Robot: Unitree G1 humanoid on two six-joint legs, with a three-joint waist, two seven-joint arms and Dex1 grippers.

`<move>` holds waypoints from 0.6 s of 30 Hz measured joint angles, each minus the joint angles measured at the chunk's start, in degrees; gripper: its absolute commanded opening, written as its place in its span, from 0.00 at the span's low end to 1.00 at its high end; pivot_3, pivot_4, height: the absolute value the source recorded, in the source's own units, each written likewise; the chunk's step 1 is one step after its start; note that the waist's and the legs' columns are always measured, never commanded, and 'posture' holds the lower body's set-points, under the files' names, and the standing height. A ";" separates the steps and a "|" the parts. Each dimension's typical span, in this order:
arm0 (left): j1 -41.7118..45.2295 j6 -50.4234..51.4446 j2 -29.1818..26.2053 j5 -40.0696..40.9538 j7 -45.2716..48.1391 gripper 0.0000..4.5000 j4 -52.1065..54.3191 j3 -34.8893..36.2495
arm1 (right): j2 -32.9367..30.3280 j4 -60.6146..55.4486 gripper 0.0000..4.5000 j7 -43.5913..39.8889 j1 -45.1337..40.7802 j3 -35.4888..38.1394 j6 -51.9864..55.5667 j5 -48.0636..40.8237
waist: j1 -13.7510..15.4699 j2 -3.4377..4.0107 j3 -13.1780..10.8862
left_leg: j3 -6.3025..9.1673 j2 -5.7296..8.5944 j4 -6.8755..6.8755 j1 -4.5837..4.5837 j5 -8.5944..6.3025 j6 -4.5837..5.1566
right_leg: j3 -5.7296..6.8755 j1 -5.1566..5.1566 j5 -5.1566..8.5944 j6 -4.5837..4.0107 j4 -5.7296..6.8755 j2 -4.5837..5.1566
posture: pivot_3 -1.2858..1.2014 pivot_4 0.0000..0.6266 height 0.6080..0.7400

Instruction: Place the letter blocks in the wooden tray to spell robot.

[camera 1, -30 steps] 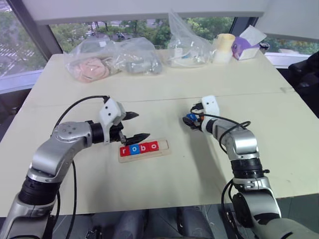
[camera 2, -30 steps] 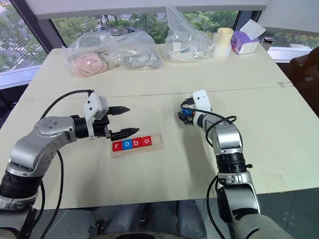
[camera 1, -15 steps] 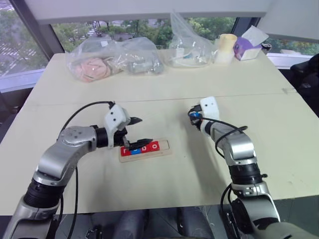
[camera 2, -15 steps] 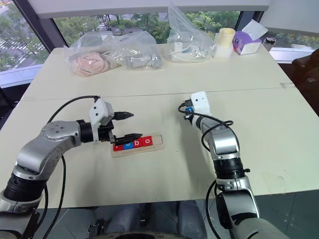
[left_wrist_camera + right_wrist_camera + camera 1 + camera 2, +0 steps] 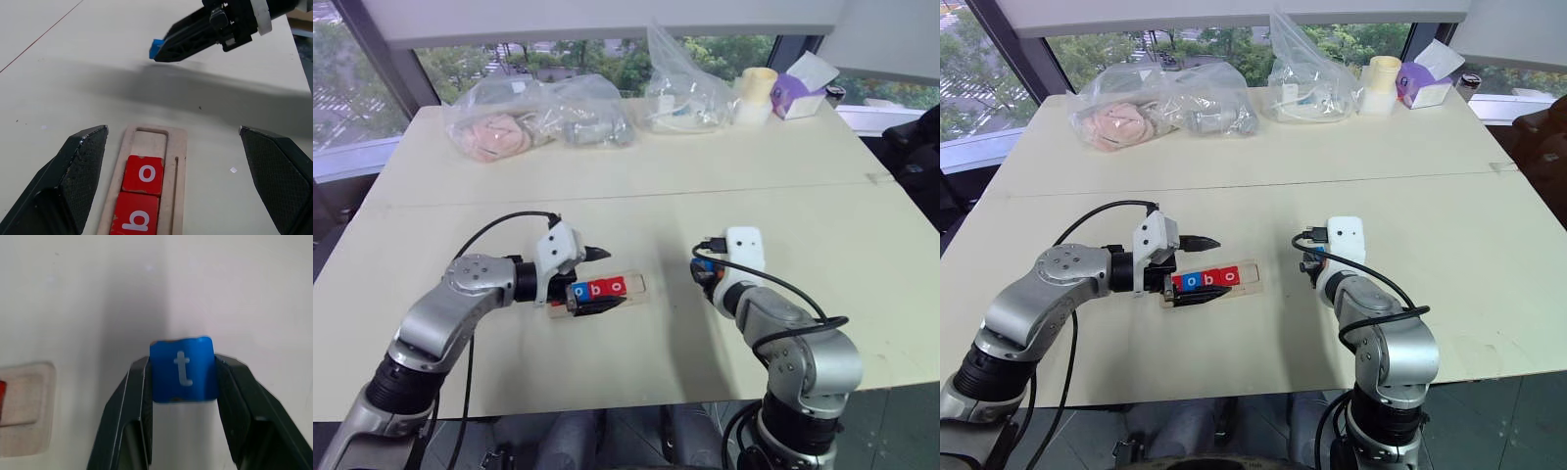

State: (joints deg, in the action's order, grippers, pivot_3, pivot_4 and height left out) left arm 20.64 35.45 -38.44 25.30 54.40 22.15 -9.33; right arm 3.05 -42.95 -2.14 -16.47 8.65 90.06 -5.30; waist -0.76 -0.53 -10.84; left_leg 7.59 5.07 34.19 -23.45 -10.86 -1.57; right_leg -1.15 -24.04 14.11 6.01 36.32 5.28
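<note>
Right now the right gripper [image 5: 182, 377] is clamped on the blue t block [image 5: 182, 368], one black finger pressed to each side of the tile, with the white letter facing the wrist camera. In the head views this gripper sits above the table [image 5: 705, 166] toward its near edge, to the right of the wooden tray [image 5: 634, 286] and apart from it. The left wrist view shows the same block [image 5: 156, 48] poking out past the right gripper's fingertips, off the tabletop and beyond the open end of the tray.

The tray lies near the middle of the near half of the table, its long side running roughly parallel to the near edge. In it sit a blue o block [image 5: 580, 291], a red b block [image 5: 597, 289] and a red o block [image 5: 616, 287] in a row; the slot at the tray's right end is bare wood. The tray's left end is hidden behind the left gripper's body, so what lies there cannot be told.

The left gripper [image 5: 598, 278] has its fingers spread wide, one finger [image 5: 73, 176] on either long side of the tray, holding nothing.

Along the far edge of the table rest clear plastic bags [image 5: 538, 117], a pale cup [image 5: 754, 93] and a purple tissue box [image 5: 800, 90].
</note>
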 measured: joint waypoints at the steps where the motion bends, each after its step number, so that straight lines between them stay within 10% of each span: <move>1: 0.01 0.00 0.00 -0.02 0.27 1.00 -0.02 -0.26 | 0.35 -0.54 0.27 -0.13 0.54 0.54 1.03 -0.07 | -0.02 0.00 0.00 | 0.00 0.00 -0.02 0.00 0.00 0.00 | 0.00 -0.01 -0.01 0.04 -0.01 0.00 | 0.52 0.24 1.00; 6: 0.46 0.01 -0.01 0.01 1.40 1.00 -0.04 -0.82 | 0.51 -1.48 0.27 -1.16 2.26 0.81 2.01 -1.57 | -0.29 0.01 0.00 | -0.01 -0.03 -0.06 -0.01 0.00 0.00 | 0.00 -0.05 -0.07 0.14 0.00 -0.02 | 0.52 0.24 1.00; 12: 0.46 -0.77 0.06 -0.73 1.88 1.00 -0.45 -1.06 | 0.59 -1.59 0.94 -2.31 2.90 1.01 2.02 -3.72 | -0.19 0.02 0.01 | 0.00 -0.03 -0.05 0.00 0.00 0.00 | 0.00 -0.04 0.01 0.01 -0.01 -0.01 | 0.52 0.24 1.00; 18: 0.46 -1.51 0.60 -1.35 1.73 1.00 -1.94 -1.10 | -1.21 -1.65 0.99 -2.63 2.07 1.30 1.84 -4.45 | -0.11 0.02 0.01 | 0.00 -0.02 -0.04 -0.01 0.00 0.00 | 0.01 -0.02 0.01 0.01 -0.01 0.00 | 0.52 0.24 1.00</move>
State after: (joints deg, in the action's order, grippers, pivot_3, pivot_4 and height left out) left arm 21.11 33.94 -37.84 23.95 56.13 20.21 -10.43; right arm 1.84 -44.59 -4.77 -14.40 9.95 91.91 -9.75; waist -0.87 -0.51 -10.83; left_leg 7.58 5.05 34.15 -23.46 -10.87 -1.57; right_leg -1.14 -24.06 14.12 6.02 36.30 5.28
